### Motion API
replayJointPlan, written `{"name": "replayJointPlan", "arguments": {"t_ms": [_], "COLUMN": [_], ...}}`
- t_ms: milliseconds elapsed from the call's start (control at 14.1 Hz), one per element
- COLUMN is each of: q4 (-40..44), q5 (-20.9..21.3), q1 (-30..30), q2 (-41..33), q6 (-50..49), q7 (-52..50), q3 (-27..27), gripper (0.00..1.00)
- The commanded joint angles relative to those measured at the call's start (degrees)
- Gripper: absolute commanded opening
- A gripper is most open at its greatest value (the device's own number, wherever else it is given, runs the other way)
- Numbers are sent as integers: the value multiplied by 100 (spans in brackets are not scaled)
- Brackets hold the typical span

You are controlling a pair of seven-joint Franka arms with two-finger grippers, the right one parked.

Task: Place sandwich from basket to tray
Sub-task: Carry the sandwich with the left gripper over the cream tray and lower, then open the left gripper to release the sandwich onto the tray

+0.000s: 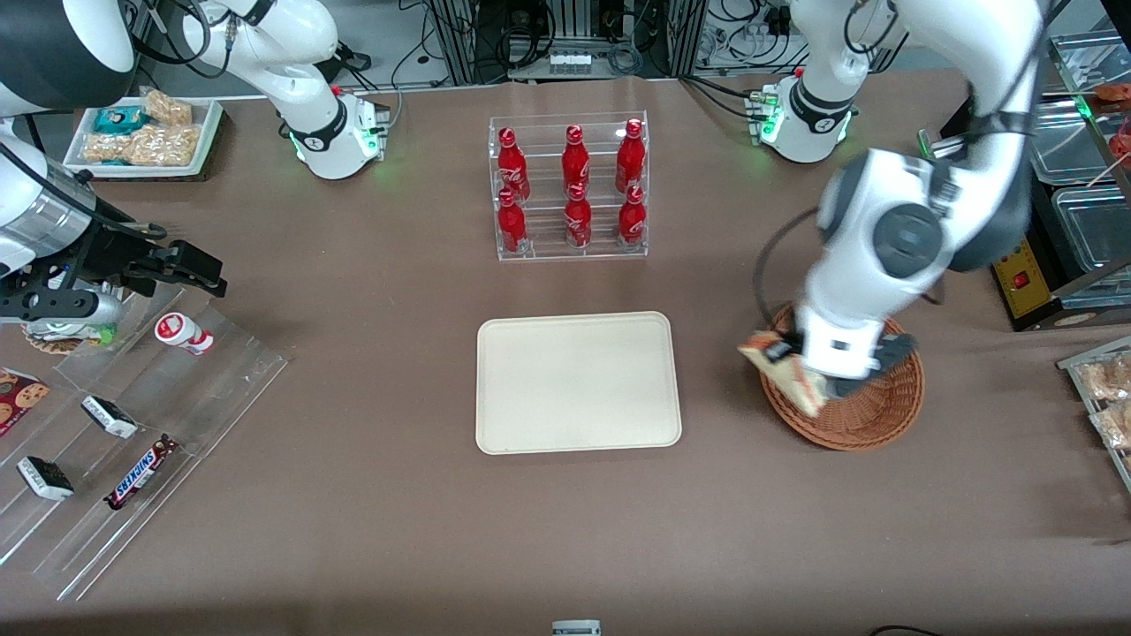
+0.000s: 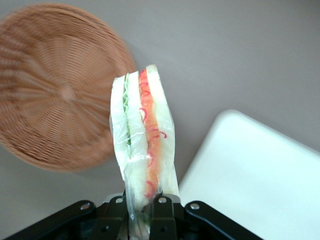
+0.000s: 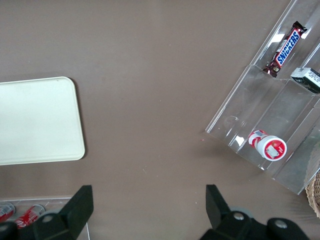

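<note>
My left gripper (image 2: pixel 141 210) is shut on the sandwich (image 2: pixel 142 137), a clear-wrapped white-bread wedge with orange-red and green filling. In the front view the sandwich (image 1: pixel 789 374) hangs above the rim of the round wicker basket (image 1: pixel 870 413), on the side toward the tray, with the gripper (image 1: pixel 826 375) right over it. The basket (image 2: pixel 55 95) shows nothing inside it in the wrist view. The cream tray (image 1: pixel 578 382) lies flat and bare at the table's middle, and its corner (image 2: pixel 255 175) shows close beside the held sandwich.
A clear rack of red cola bottles (image 1: pixel 570 187) stands farther from the front camera than the tray. Stepped acrylic racks (image 1: pixel 132 424) with snack bars lie toward the parked arm's end. Bagged snacks (image 1: pixel 1109 393) and bins sit at the working arm's end.
</note>
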Motion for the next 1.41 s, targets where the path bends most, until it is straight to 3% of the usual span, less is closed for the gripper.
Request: {"name": "replayJointPlan", "arguments": {"t_ms": [0,283,495,778,919,1202,1273,1343], "q4": [185,553,1448,1671,1627,1556,1556,1556], "q5": [304,287,305,270,296,270,261,295], "q1": [-766,-1557,-1928,-2060,-2060,-2052,-2043,-2043], "q2": [334,1447,2328,2488,2523,2777,2813,2831], "q6": [154,1294,1571,1579,1588,1623,1684,1763], "q7": [585,984,1045,1572,1494,1346,1196,1178], "q3": [59,6,-3,-3,-3,6,6,6], "gripper": [0,0,0,0,8,13,32,75]}}
